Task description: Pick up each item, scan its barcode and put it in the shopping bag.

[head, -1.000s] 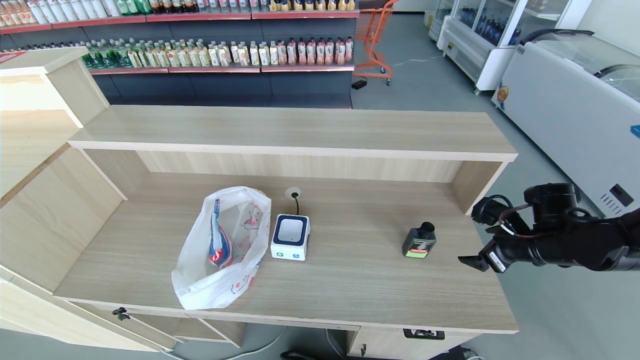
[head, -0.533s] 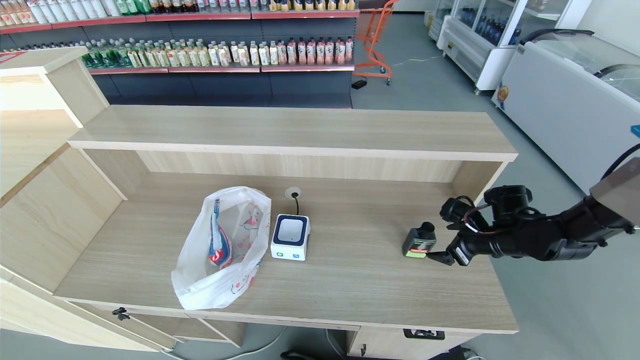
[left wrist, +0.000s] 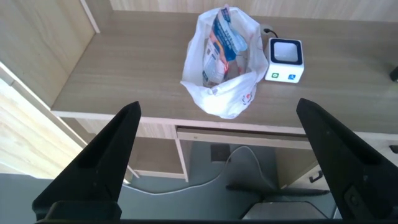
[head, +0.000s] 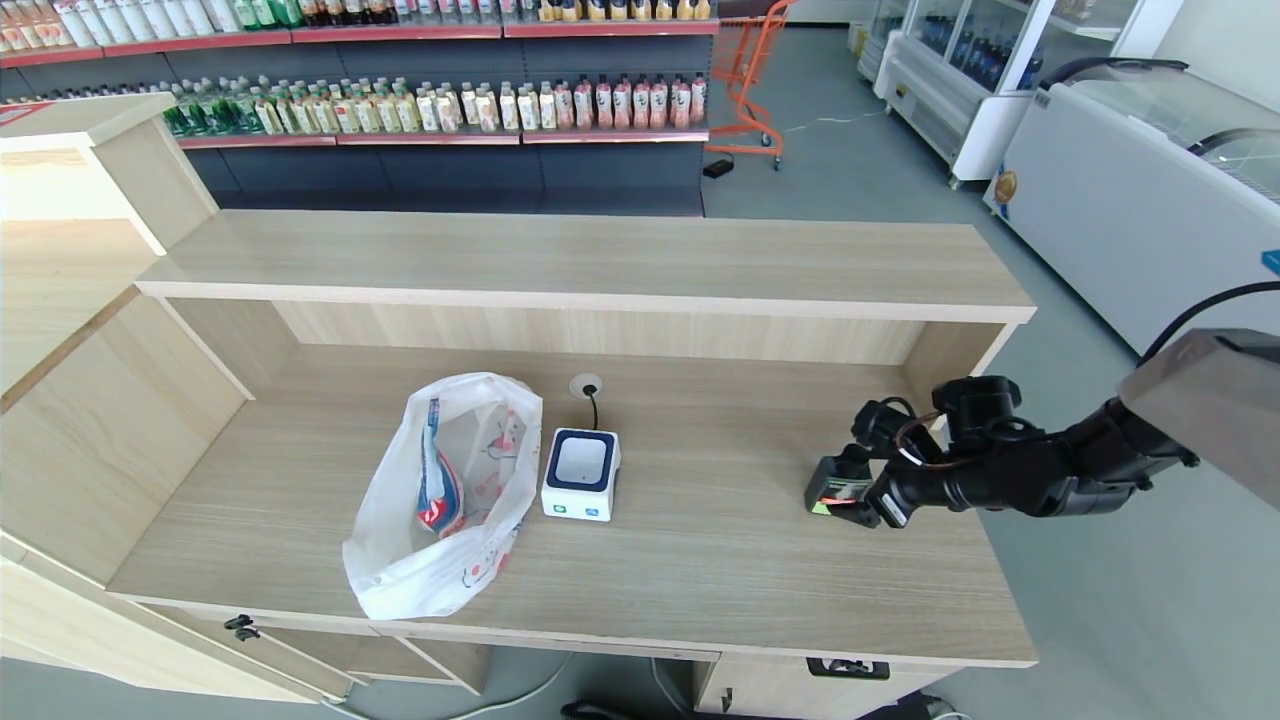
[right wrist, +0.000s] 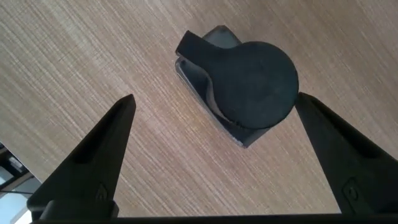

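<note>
Both have open fingers: right gripper over the black bottle, left gripper off the counter's front edge.

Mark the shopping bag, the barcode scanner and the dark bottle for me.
shopping bag (head: 410, 585): head view, white lower wall.
barcode scanner (head: 580, 463): head view, top window.
dark bottle (right wrist: 255, 81): right wrist view, round black cap.

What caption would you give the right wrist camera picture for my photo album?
Right gripper, open, lined up over a small dark bottle standing on the wooden counter.
</note>
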You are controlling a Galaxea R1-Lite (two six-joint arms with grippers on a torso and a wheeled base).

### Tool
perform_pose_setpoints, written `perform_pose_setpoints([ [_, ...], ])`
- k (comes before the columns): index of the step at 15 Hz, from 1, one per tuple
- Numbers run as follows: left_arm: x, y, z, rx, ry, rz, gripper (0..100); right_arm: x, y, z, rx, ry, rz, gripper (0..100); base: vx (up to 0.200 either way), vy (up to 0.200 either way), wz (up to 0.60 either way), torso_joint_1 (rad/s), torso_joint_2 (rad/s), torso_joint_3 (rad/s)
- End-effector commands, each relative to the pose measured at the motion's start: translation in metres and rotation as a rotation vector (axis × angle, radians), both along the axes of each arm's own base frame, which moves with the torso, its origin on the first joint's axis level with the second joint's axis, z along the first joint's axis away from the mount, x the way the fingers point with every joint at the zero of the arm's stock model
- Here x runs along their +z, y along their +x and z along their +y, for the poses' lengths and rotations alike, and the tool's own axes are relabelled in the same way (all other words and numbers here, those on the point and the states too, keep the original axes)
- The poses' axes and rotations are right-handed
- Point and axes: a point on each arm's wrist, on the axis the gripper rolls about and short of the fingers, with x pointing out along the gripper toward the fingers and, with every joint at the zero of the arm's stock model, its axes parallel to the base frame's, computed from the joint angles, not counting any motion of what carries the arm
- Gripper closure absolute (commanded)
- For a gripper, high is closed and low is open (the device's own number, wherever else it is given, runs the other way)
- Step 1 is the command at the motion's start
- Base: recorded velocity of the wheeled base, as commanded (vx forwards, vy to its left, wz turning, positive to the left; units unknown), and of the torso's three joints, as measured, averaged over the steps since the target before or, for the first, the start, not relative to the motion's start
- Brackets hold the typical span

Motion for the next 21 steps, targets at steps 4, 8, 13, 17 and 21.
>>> perform_pose_setpoints([
  [4,0.0,0.0,0.0,0.0,0.0,0.001,0,-0.013,0.014,0.026,0.055,0.001,-0.005,0,0.0,0.0,0.0,0.0,0.0,0.0],
  [8,0.0,0.0,0.0,0.0,0.0,0.001,0,-0.017,0.026,0.037,0.041,0.028,-0.008,100,0.0,0.0,0.0,0.0,0.0,0.0],
  [13,0.0,0.0,0.0,0.0,0.0,0.0,0,-0.019,0.02,0.034,0.042,0.024,0.008,100,0.0,0.0,0.0,0.0,0.0,0.0],
  [17,0.0,0.0,0.0,0.0,0.0,0.001,0,0.04,-0.027,0.006,-0.012,0.044,-0.162,100,0.0,0.0,0.0,0.0,0.0,0.0],
  [21,0.0,0.0,0.0,0.0,0.0,0.001,0,0.093,-0.168,-0.064,-0.103,-0.177,-0.4,100,0.0,0.0,0.0,0.0,0.0,0.0],
])
